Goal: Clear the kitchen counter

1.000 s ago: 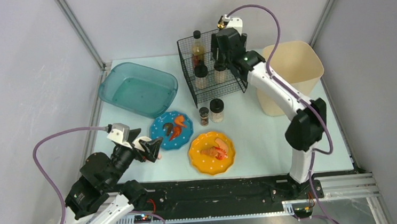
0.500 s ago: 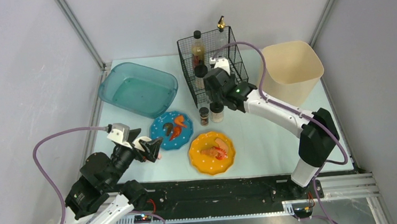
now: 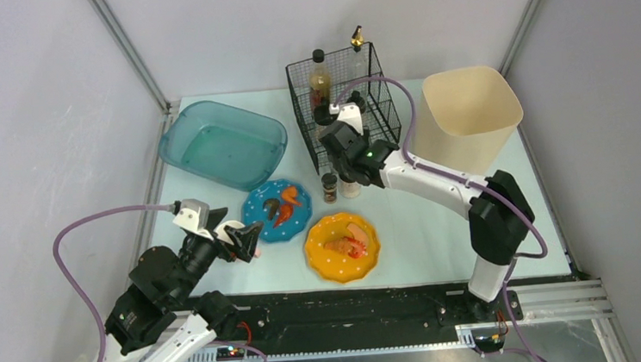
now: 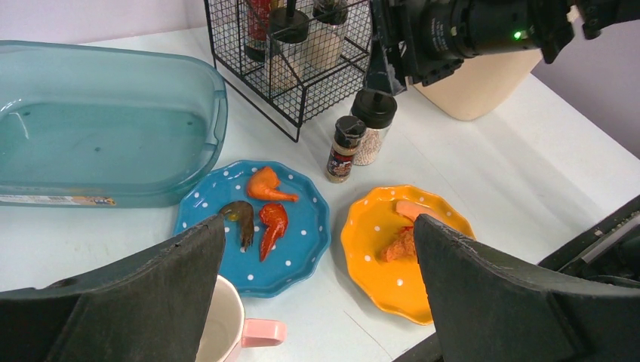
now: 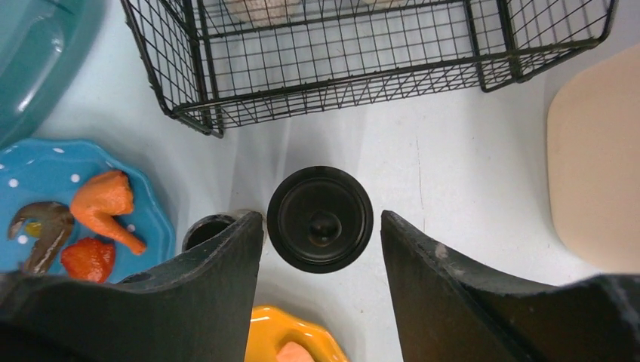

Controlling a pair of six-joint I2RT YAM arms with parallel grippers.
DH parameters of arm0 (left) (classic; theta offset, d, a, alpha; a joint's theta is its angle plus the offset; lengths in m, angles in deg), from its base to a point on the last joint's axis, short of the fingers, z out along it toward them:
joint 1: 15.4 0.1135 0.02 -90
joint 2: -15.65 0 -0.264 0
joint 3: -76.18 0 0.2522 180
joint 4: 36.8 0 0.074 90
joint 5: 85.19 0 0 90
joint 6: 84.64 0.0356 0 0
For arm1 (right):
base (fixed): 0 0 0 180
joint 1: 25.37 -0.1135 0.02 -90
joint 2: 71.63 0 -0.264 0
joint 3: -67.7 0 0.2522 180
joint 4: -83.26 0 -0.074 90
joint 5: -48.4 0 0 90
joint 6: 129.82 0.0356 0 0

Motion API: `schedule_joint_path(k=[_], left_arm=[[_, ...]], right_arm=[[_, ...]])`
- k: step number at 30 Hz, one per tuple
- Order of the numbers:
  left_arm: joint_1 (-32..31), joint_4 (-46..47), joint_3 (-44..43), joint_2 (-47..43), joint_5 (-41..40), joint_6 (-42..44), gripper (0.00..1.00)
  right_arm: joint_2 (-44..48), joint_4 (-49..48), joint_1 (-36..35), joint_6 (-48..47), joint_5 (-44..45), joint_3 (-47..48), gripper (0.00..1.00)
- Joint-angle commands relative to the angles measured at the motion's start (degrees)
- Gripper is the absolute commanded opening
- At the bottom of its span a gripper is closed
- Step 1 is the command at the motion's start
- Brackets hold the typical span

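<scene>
1. Counter [image 3: 424, 225] is lying flat across the whole cell, pale mint top btw the metal posts, black rail along its 6 o'clock edge.
2. R gripper [image 5: 321, 226] is hanging straight over the big black-lid jar [image 5: 320, 219]. Its fingers are spread and sitting either side of the lid w/ a thin gap showing each side, not pinching it.
3. Small jar [image 5: 205, 230] is standing just beside the big jar at its 9 o'clock, partly hidden behind the finger on that side, crowding that finger.
4. Wire basket [image 5: 340, 68] is standing near at the jars' 12 o'clock, w/ bottles [image 3: 319, 79] upright inside.
5. Beige bin [image 3: 469, 109] is sitting at the jars' 3 o'clock, apart from them.
6. Blue plate [image 3: 255, 212] w/ food bits [image 4: 264, 204] is lying at the jars' 8 o'clock; orange plate [image 3: 316, 255] at their 6 o'clock.
7. Teal tub [image 3: 221, 143] is sitting at the counter's 10 o'clock corner.
8. L gripper [image 4: 321, 249] is hovering over the counter's 7 o'clock area, fingers spread wide and holding nothing, w/ a pink-handled mug [image 4: 226, 332] just below it.
</scene>
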Motion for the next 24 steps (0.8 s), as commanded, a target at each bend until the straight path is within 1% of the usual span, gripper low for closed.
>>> schedule_joint_path(k=[1,4,6,7,8,9,10,11,12,13,14,15,16,17,19,20,21,22,23,24], left_arm=[[0.3,1.5,0.3,0.3,-0.5,0.9,0.98],[0.3,1.5,0.3,0.3,-0.4,0.9,0.98],[0.4,1.6,0.2,0.3,-0.4,0.9,0.98],[0.4,1.6,0.3,0.2,-0.4,0.9,0.98],[0.4,1.6,0.3,0.2,-0.4,0.9,0.98],[0.4,1.6,0.2,0.2,-0.3,0.9,0.98],[0.3,1.6,0.3,0.2,-0.3,0.9,0.98],[0.4,1.5,0.2,0.2,-0.4,0.9,0.98],[0.3,1.5,0.3,0.2,-0.3,0.9,0.98],[0.3,1.6,0.2,0.2,-0.3,0.9,0.98],[0.3,1.6,0.2,0.2,-0.3,0.9,0.98],[0.4,1.5,0.2,0.2,-0.4,0.9,0.98],[0.4,1.5,0.3,0.2,-0.3,0.9,0.98],[0.4,1.5,0.3,0.2,-0.4,0.9,0.98],[0.3,1.6,0.2,0.3,-0.3,0.9,0.98],[0.3,1.6,0.2,0.2,-0.4,0.9,0.98],[0.4,1.6,0.2,0.2,-0.3,0.9,0.98],[0.4,1.5,0.2,0.2,-0.4,0.9,0.98],[0.3,1.6,0.3,0.2,-0.3,0.9,0.98],[0.4,1.5,0.2,0.3,-0.3,0.9,0.98]], right_arm=[[-1.8,-2.3,0.1,2.0,2.4,-0.2,0.62],[-2.7,-3.0,0.2,2.2,2.4,-0.2,0.58],[-3.1,-3.3,0.3,2.3,2.1,-0.2,0.52],[-3.3,-3.3,0.4,2.4,2.0,-0.2,0.47],[-3.5,-3.2,0.5,2.6,1.8,-0.2,0.45],[-3.5,-3.1,0.5,2.8,1.8,-0.2,0.39],[-3.6,-3.1,0.6,2.9,1.6,-0.2,0.36],[-3.5,-3.1,0.6,3.0,1.6,-0.2,0.30],[-3.5,-3.1,0.6,3.0,1.5,-0.2,0.27],[-3.5,-3.1,0.6,3.0,1.5,-0.2,0.21],[-3.5,-3.0,0.6,3.0,1.5,-0.2,0.18],[-3.5,-2.8,0.6,3.1,1.7,-0.2,0.12],[-3.4,-2.7,0.6,3.2,1.7,-0.2,0.11],[-3.4,-2.6,0.6,3.2,1.8,-0.2,0.11],[-3.3,-2.3,0.6,3.5,2.2,-0.2,0.17],[-3.4,-2.2,0.6,3.6,2.3,-0.2,0.27],[-3.3,-2.0,0.6,3.8,2.4,-0.2,0.32],[-3.1,-1.9,0.5,4.0,2.6,-0.2,0.45],[-3.0,-1.7,0.5,4.1,2.8,-0.2,0.50],[-2.9,-1.7,0.4,4.2,3.0,-0.2,0.59]])
